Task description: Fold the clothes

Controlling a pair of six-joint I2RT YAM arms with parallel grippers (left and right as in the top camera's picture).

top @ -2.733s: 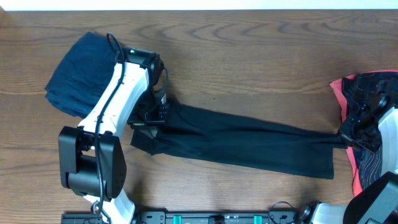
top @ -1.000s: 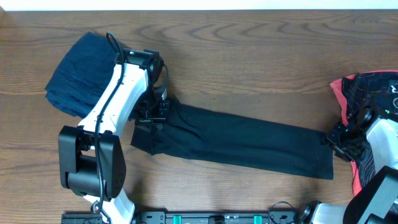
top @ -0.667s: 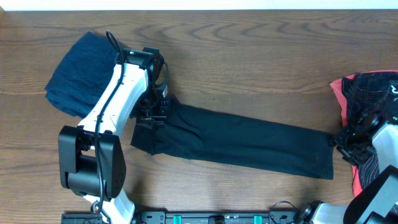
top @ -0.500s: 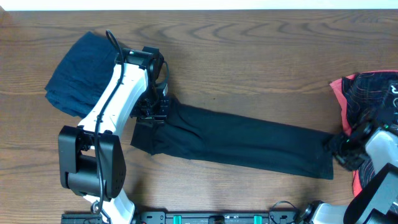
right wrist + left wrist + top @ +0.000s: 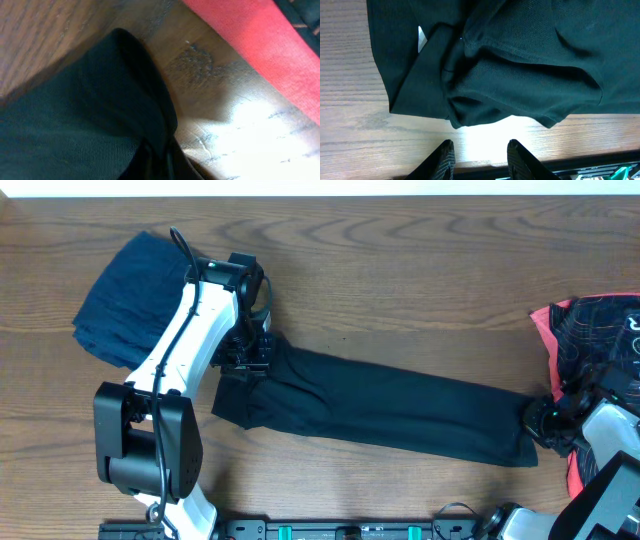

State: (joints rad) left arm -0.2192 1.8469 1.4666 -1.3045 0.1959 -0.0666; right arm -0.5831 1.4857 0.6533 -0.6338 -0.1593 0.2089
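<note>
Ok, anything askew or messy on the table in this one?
Mildly. The black shirt, folded into a long strip, lies slanted across the table, and its left end is rumpled into uneven creases by the left pincer. The patterned garment runs off the right edge of view. Nothing looks damaged.

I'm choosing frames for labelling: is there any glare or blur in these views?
Overhead: even light, sharp. Left wrist: bright glare on the table just below the black shirt. Right wrist: similar glare on the wood, and the far corner looks blurred.
</note>
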